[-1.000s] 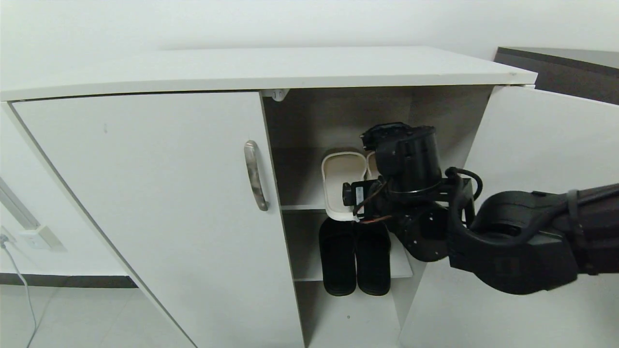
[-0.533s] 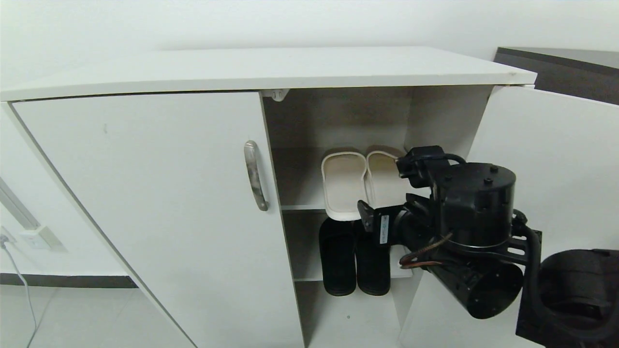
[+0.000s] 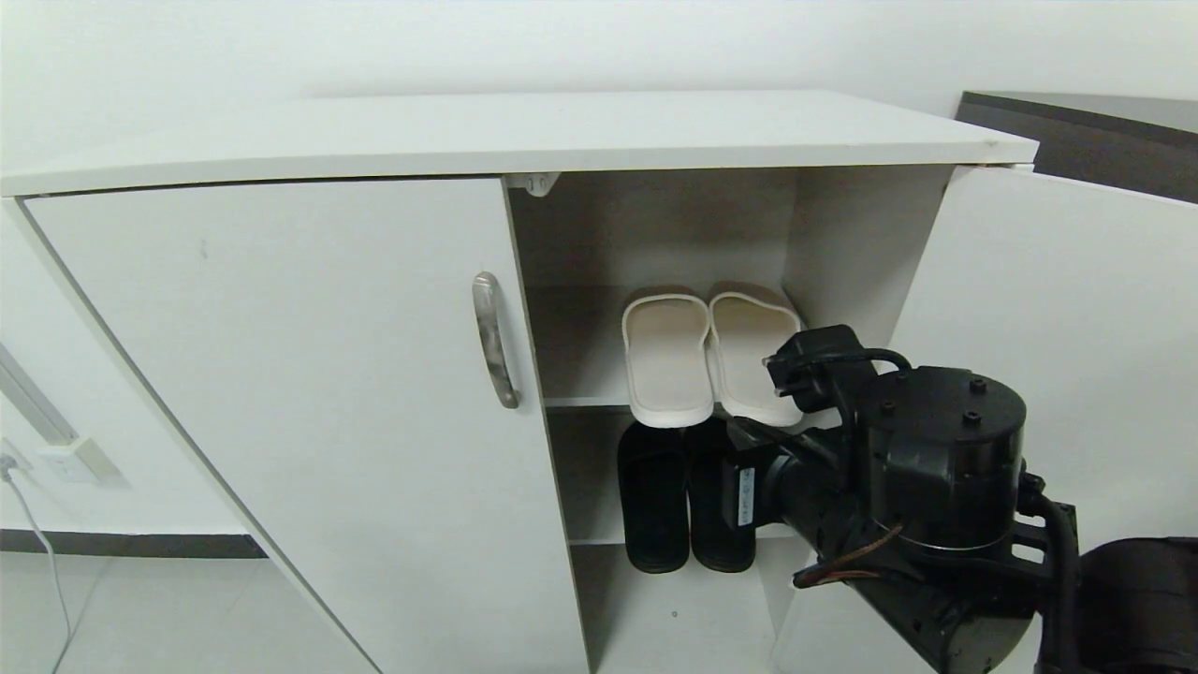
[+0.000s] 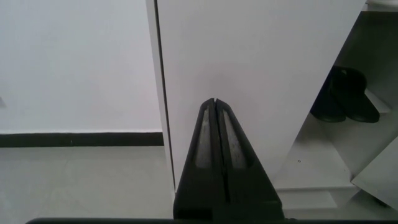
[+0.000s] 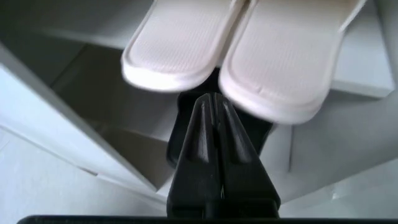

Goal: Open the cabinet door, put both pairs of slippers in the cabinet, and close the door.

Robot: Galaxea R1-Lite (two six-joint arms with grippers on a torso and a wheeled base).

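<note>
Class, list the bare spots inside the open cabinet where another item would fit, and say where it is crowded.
Free: the upper shelf between the closed left door and the white slippers; the cabinet floor beneath the black slippers. Crowded: both shelves' right halves, with the right gripper in front.

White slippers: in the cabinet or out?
In. The white slippers lie side by side on the upper shelf, heels overhanging its front edge, above the black slippers; the right gripper is shut, empty.
</note>
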